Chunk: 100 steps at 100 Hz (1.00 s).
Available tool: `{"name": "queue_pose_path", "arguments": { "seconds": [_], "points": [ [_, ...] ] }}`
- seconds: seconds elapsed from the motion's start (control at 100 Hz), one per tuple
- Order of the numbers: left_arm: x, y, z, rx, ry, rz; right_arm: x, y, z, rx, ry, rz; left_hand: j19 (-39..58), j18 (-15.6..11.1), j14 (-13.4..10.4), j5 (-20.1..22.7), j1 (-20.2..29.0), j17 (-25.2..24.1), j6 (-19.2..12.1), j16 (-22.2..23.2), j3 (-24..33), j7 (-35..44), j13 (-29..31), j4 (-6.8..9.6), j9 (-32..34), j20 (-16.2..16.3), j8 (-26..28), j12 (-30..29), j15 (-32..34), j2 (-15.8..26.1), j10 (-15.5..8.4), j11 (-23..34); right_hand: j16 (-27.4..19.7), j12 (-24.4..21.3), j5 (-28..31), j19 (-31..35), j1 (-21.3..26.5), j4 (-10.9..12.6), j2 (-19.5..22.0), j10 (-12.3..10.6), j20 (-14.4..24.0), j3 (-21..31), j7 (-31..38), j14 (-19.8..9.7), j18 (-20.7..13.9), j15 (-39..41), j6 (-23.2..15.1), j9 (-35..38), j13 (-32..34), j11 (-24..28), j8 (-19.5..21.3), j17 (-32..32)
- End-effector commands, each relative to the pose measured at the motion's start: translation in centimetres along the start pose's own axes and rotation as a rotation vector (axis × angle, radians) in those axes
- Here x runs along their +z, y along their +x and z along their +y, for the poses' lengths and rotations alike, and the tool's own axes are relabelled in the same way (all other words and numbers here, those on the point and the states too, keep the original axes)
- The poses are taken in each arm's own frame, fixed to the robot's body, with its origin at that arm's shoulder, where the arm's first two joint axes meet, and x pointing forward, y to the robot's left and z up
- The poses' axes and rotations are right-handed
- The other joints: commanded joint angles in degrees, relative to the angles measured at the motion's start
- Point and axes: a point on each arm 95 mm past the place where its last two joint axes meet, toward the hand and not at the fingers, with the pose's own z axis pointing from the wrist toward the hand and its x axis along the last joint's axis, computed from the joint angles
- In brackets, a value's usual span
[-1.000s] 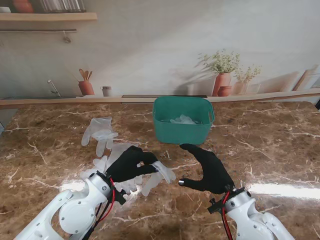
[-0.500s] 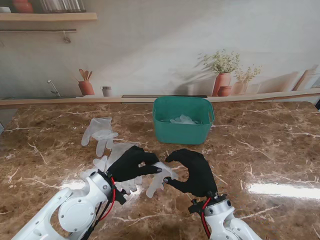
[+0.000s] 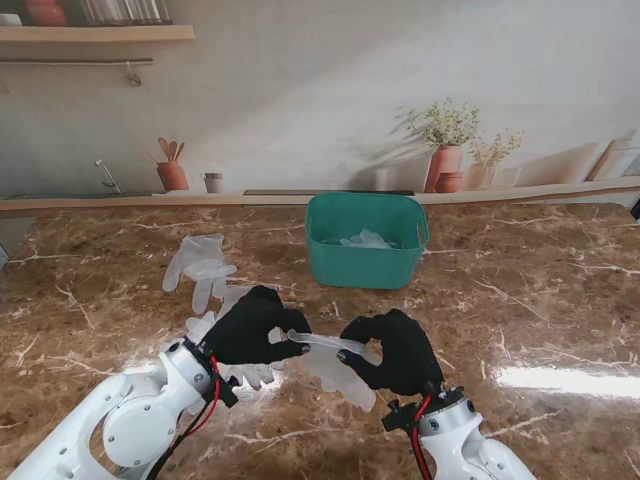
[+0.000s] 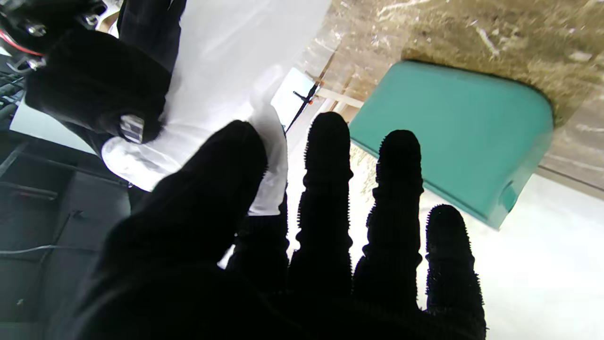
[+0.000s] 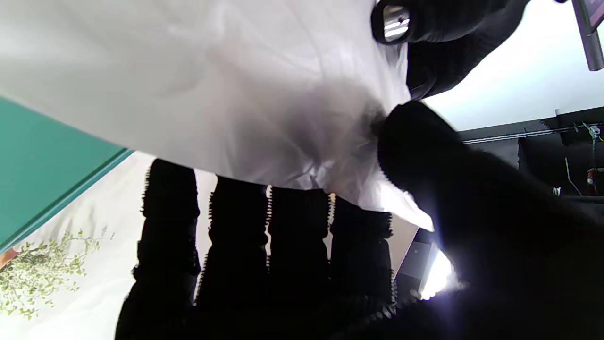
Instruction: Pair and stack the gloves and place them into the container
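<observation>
Both black-gloved hands hold one translucent white glove [image 3: 335, 362] stretched between them, lifted off the table. My left hand [image 3: 250, 325] is shut on its left end, thumb against forefinger, as the left wrist view shows on the white glove [image 4: 226, 89]. My right hand [image 3: 392, 350] is shut on the other end, pinching the white glove [image 5: 245, 104] with its thumb. Another clear glove [image 3: 200, 265] lies flat farther left. More gloves [image 3: 245, 372] lie under my left hand. The teal container [image 3: 366, 240] stands beyond, with white gloves inside.
The brown marble table [image 3: 540, 300] stretches to the right of the container. A ledge [image 3: 120, 205] runs along the far edge under a wall picture of plants and pots. In the left wrist view the teal container [image 4: 453, 137] is close ahead.
My right hand moved left from open above the table and closed on the glove's free end. Both hands hold the glove, which now hangs stretched between them.
</observation>
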Motion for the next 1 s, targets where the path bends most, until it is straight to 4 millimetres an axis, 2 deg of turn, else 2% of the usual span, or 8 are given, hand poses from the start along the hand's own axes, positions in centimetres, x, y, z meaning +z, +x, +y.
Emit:
{"name": "queue_pose_path", "arguments": {
  "seconds": [0.0, 0.04, 0.11, 0.18, 0.3, 0.53, 0.72, 0.99],
  "points": [
    [-0.4, 0.5, -0.2, -0.024, 0.019, 0.013, -1.0, 0.8, -0.1, 0.034, 0.039, -0.016, -1.1, 0.5, -2.3, 2.7, -0.8, -0.6, -1.8, -0.4, 2.7, -0.3, 1.2, -0.83, 2.6, -0.7, -1.8, 0.9, -1.3, -1.3, -1.2, -1.1, 2.1, 1.2, 2.6, 4.6, 0.7, 1.0, -0.8, 0.5, 2.2, 2.9, 3.8, 0.1, 1.0, 3.9, -0.1, 2.5, 3.5, 1.2, 0.8, 1.7],
    [-0.6, 0.8, -0.3, -0.022, 0.024, 0.023, -1.2, 1.1, 0.0, 0.04, 0.054, -0.018, -1.1, 0.5, -2.1, 3.4, -0.8, -0.6, -1.4, -0.2, 1.9, -0.4, 1.4, -1.28, 2.7, -0.7, -2.7, 0.7, -1.2, -0.2, -0.8, -0.8, 2.9, 0.9, 2.7, 6.4, 0.9, 1.0, -0.9, 0.9, 2.6, 2.9, 4.0, 0.0, 1.4, 5.6, 0.6, 3.3, 4.5, 1.1, 0.2, 2.6],
    [-1.0, 1.2, -0.6, -0.022, 0.022, 0.043, -1.6, 1.6, 0.4, 0.048, 0.085, -0.02, -1.8, 0.6, -1.7, 4.0, 0.9, -0.8, -0.2, 0.5, -3.9, -0.2, 1.5, -0.53, 2.2, -1.4, -2.6, -4.1, -1.3, 3.6, 0.0, 2.1, 3.7, 0.5, 3.0, 8.9, 0.9, 0.9, -1.3, 1.7, 3.0, 3.0, 4.5, 0.3, 1.8, 7.4, 1.7, 4.6, 5.6, 1.0, -1.3, 3.7],
    [-1.5, 1.7, -0.8, -0.028, 0.013, 0.061, -2.0, 2.1, 0.6, 0.088, 0.121, -0.015, -2.9, 0.5, -1.4, 3.3, 2.5, -1.5, 0.4, 1.0, -8.7, -0.9, 0.7, 0.15, 1.6, -1.7, 2.4, -4.1, -1.5, 7.7, 0.4, 3.6, 4.2, -0.1, 3.1, 11.2, 1.3, 0.4, -1.7, 2.3, 3.6, 2.4, 4.7, 0.7, 2.0, 8.4, 2.9, 5.4, 6.3, 0.7, -3.2, 4.6],
    [-2.4, 2.6, -1.2, -0.043, -0.012, 0.095, -2.8, 2.9, 0.8, 0.145, 0.164, -0.005, -3.7, 0.3, -1.6, 2.5, 4.0, -2.0, 0.7, 0.9, -13.1, -2.3, -0.3, 0.74, 0.8, -1.7, 9.9, -2.6, -2.3, 11.9, 0.2, 3.7, 3.9, -2.4, 3.3, 16.0, 1.9, -0.4, -1.9, 2.8, 4.7, 1.2, 5.5, 1.0, 0.7, 8.3, 4.1, 6.7, 7.6, -0.9, -7.4, 7.2],
    [-3.8, 3.0, -1.0, -0.139, -0.147, 0.11, -4.1, 3.1, 0.5, 0.22, 0.249, -0.039, -4.3, 0.6, -1.2, 1.8, 4.4, -2.2, 2.0, 1.2, -13.8, -1.0, -0.6, 1.33, 0.4, -1.7, 14.1, -1.3, -2.3, 13.0, 0.4, 5.0, 4.4, -3.4, 3.4, 19.7, 1.5, -0.2, -1.4, 3.0, 4.5, 1.1, 6.3, 1.2, 0.3, 10.5, 4.5, 10.4, 11.4, 0.3, -8.8, 10.8],
    [-3.1, 1.9, 0.0, -0.172, -0.214, 0.074, -3.7, 1.3, -0.6, 0.255, 0.294, -0.12, -4.4, 0.6, -1.0, 1.4, 4.3, -2.1, 2.6, 1.4, -14.2, -0.9, -0.5, 1.28, 0.5, -1.5, 16.0, -0.6, -2.0, 13.8, 0.5, 6.0, 4.2, -3.8, 2.7, 20.1, 1.5, -0.1, -0.8, 2.7, 3.7, 1.0, 6.5, 0.9, 0.2, 10.5, 4.1, 10.8, 11.7, 0.6, -8.2, 11.2],
    [0.0, -0.7, 1.8, -0.202, -0.315, -0.035, -1.1, -3.5, -2.6, 0.284, 0.323, -0.287, -4.5, 0.5, -0.8, 0.7, 5.1, -2.5, 2.7, 1.4, -15.3, -1.7, -2.2, 1.39, -1.0, -1.1, 15.8, -0.7, -2.2, 14.1, 1.0, 5.7, 4.2, -4.2, 2.6, 20.4, 1.9, 0.0, -0.6, 2.9, 3.1, 0.8, 6.3, 1.4, 0.1, 10.5, 4.5, 10.5, 10.9, 0.7, -7.8, 10.0]
  ]
}}
